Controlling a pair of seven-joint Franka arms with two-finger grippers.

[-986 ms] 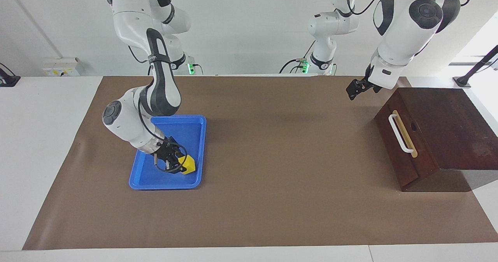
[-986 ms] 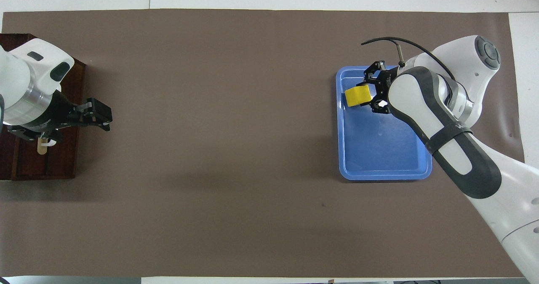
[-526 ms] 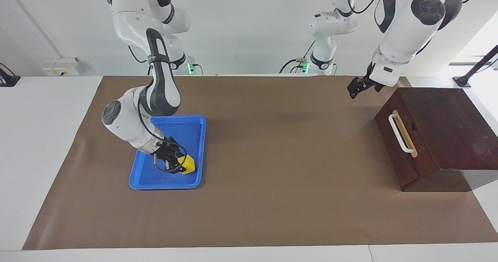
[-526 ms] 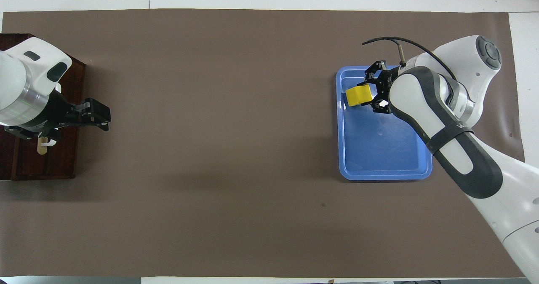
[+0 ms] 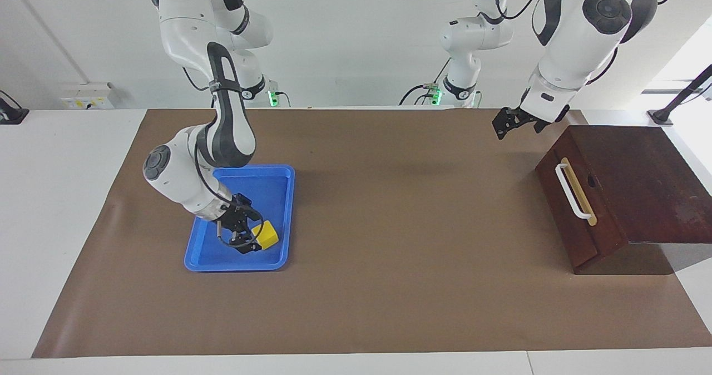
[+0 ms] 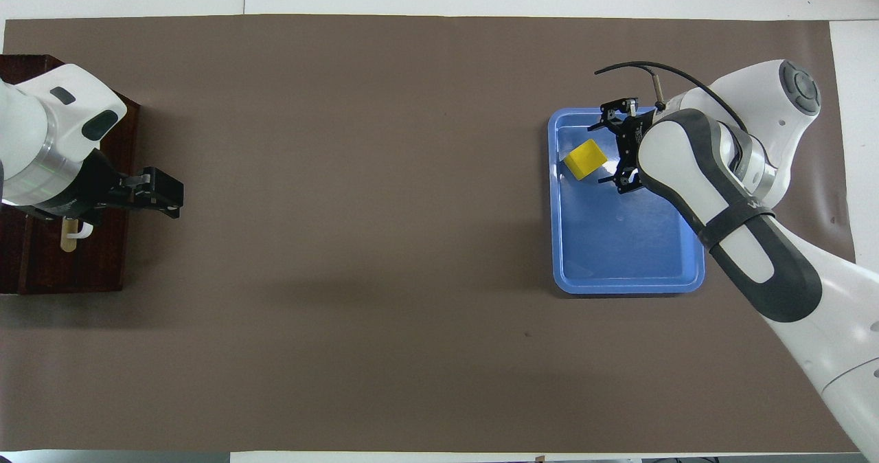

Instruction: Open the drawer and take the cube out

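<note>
You have the yellow cube (image 5: 267, 233) lying in the blue plastic tray (image 5: 278, 181) at the right arm's end of the bench (image 5: 389, 308), in the part of the tray farther from the robots. It rests on the tray floor, slightly turned. The right gripper (image 5: 246, 240) sits low in the tray just beside the cube, its jaws spread apart with the cube no longer pinched between them. At the left arm's end, the dark wooden drawer (image 5: 578, 208) of the sloped box (image 5: 639, 180) is pushed in, its white bar handle (image 5: 572, 191) facing the middle of the bench. The left gripper (image 5: 503, 123) hangs raised over the brown mat (image 5: 389, 225) near the box, touching nothing; its jaws stand fully open.
</note>
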